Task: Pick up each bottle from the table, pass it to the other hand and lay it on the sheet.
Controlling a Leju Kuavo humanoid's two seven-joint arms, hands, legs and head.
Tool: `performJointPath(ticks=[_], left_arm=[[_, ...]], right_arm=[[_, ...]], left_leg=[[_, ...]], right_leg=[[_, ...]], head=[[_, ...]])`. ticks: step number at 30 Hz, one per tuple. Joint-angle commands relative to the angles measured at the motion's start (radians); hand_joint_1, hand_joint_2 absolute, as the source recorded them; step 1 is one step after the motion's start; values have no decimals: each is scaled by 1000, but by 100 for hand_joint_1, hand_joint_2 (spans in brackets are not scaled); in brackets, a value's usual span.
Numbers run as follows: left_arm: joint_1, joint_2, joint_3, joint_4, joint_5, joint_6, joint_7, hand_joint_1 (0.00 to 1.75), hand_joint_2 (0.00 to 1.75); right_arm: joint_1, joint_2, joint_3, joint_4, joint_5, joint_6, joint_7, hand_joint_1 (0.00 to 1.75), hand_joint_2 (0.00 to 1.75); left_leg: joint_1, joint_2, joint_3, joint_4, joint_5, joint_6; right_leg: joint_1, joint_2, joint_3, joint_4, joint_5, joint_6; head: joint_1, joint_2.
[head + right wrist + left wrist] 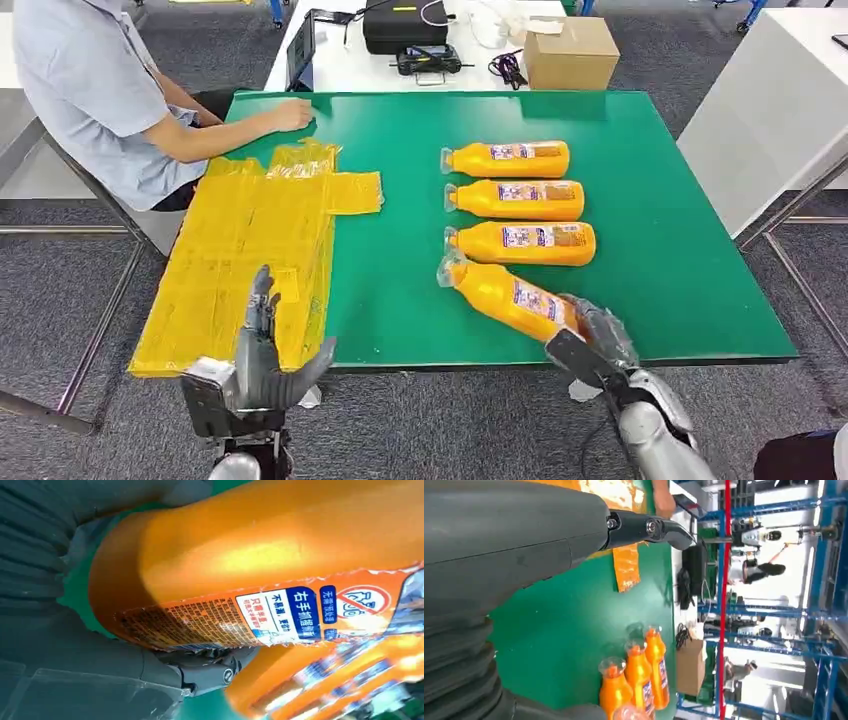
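Four orange bottles lie on the green table (680, 250). The nearest bottle (505, 297) is skewed, cap toward the far left, and my right hand (595, 335) grips its base at the table's front edge. In the right wrist view this bottle (280, 545) sits between the thumb and the dark fingers (210, 667). Three more bottles (520, 199) lie in a row behind it, also seen as bottles (636, 675) in the left wrist view. The yellow sheet (250, 250) covers the table's left part. My left hand (265, 360) hovers open at the sheet's near edge, holding nothing.
A person sits at the far left with a hand (290, 115) resting on the table by the sheet's far end. A white table behind carries a cardboard box (570, 52) and a black case (405, 25). Another white table (780, 110) stands to the right.
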Motion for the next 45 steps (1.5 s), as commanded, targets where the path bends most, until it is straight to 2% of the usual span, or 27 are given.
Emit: performJointPath(ticks=[1, 5, 11, 16, 25, 26, 28, 31, 36, 40, 41, 45], left_arm=[[-13, -3, 77, 55, 222, -116, 48, 0, 175], [-26, -5, 99, 133, 413, -230, 111, 0, 175], [-43, -10, 104, 180, 476, -274, 125, 0, 175], [-75, -3, 73, 221, 473, -322, 118, 0, 175], [-79, -5, 74, 230, 474, -324, 118, 0, 175], [-79, -5, 74, 230, 474, -324, 118, 0, 175], [-80, -2, 71, 231, 475, -332, 118, 0, 175], [-90, -6, 73, 260, 475, -334, 118, 0, 175], [-104, 1, 64, 233, 415, -378, 49, 0, 175], [-151, -9, 39, 279, 300, -327, 17, 0, 175], [-180, -11, 11, 310, 102, -157, -50, 0, 175], [-221, -29, -2, 367, 97, -176, -54, 0, 175]], right_arm=[[67, 84, -22, -162, -117, 74, -62, 175, 175], [29, 99, 28, -201, -175, 99, -70, 175, 175], [-7, 113, 54, -174, -199, 95, -85, 175, 175], [-61, 162, 82, -131, -222, 75, -105, 175, 175], [-65, 161, 84, -126, -225, 73, -106, 175, 175], [-65, 161, 84, -126, -225, 73, -106, 175, 175], [-64, 163, 81, -126, -235, 73, -112, 175, 175], [-79, 187, 87, -120, -259, 59, -125, 175, 175], [-108, 196, 128, -90, -308, 99, -127, 175, 175], [-142, 223, 190, -52, -311, 132, -136, 175, 175], [-159, 232, 223, -35, -319, 142, -133, 175, 175], [-202, 258, 283, 31, -323, 145, -123, 175, 175]], left_leg=[[2, 0, -2, -1, 1, -3], [1, 4, -3, -1, 0, -2], [1, 2, -5, -1, 1, -2], [1, 4, -7, -1, 1, -3], [1, 0, -9, 0, 1, -1], [3, 1, -8, -1, 1, -3], [0, 0, -9, 0, 1, -1], [2, 1, -8, -1, 1, -3], [1, 1, -10, 0, 1, -2], [1, 2, -10, 0, 1, -2], [2, 3, -9, 0, 1, -2], [2, 2, -10, 0, 2, -2]], right_leg=[[2, -1, -1, -2, 1, -4], [1, 5, -3, 0, 2, -3], [1, 2, -4, 0, 1, -3], [2, 4, -7, -1, 2, -3], [1, 0, -7, 0, 1, -2], [3, 1, -6, -2, 2, -4], [0, 0, -7, 0, 1, -1], [2, 1, -7, -1, 2, -4], [1, 1, -9, 0, 1, -2], [1, 2, -9, 0, 2, -2], [2, 3, -8, -1, 2, -3], [2, 2, -9, 0, 2, -2]], head=[[0, 0], [0, 0], [0, 0], [0, 0], [0, 0], [1, 0], [0, 0], [1, 0], [1, 0], [1, 0], [1, 0], [1, 0]])
